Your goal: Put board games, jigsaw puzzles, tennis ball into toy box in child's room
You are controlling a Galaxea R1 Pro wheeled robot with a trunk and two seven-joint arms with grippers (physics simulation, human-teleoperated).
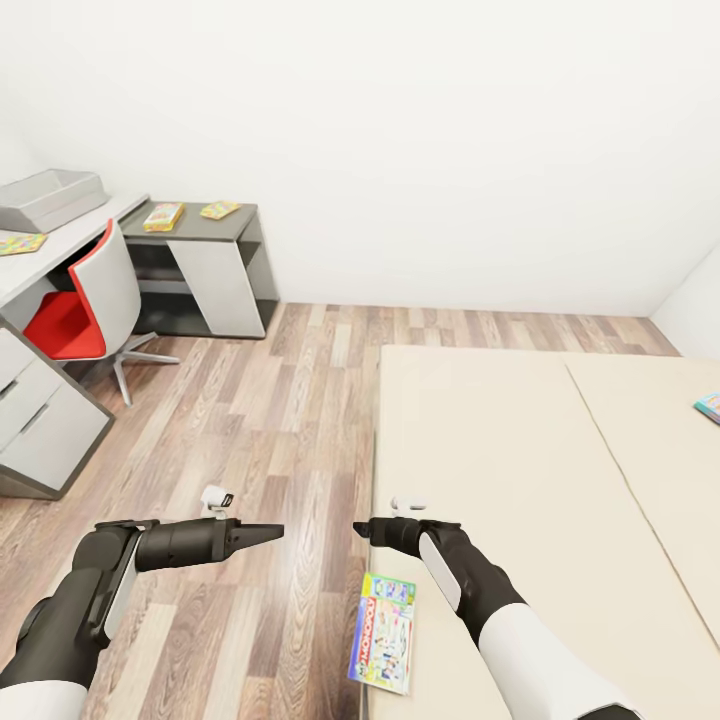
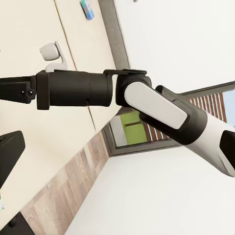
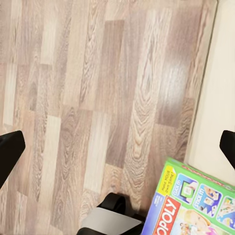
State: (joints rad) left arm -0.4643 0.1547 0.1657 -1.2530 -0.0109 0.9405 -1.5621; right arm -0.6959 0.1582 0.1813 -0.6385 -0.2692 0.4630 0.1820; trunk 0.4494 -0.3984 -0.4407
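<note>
White-walled room, wood-plank floor (image 1: 270, 400). Toy box (image 1: 50, 197) sits at far left on L-shaped surface (image 1: 190, 228), two small flat boxes (image 1: 164, 216) further along it. Red-and-white chair (image 1: 85, 305) stands before surface, partly blocking approach. Bed (image 1: 500, 470) at right; board game (image 1: 383, 631) overhangs near mattress edge, below right gripper (image 1: 362, 527), likely next pick. Second game (image 1: 709, 406) at far bed edge. Left gripper (image 1: 275, 531) hovers over floor. Both jaws apart, holding nothing.

Head camera looks down over bed (image 1: 520, 450) and floor (image 1: 280, 420); right wrist camera (closer) shares that floor's bedside edge.
</note>
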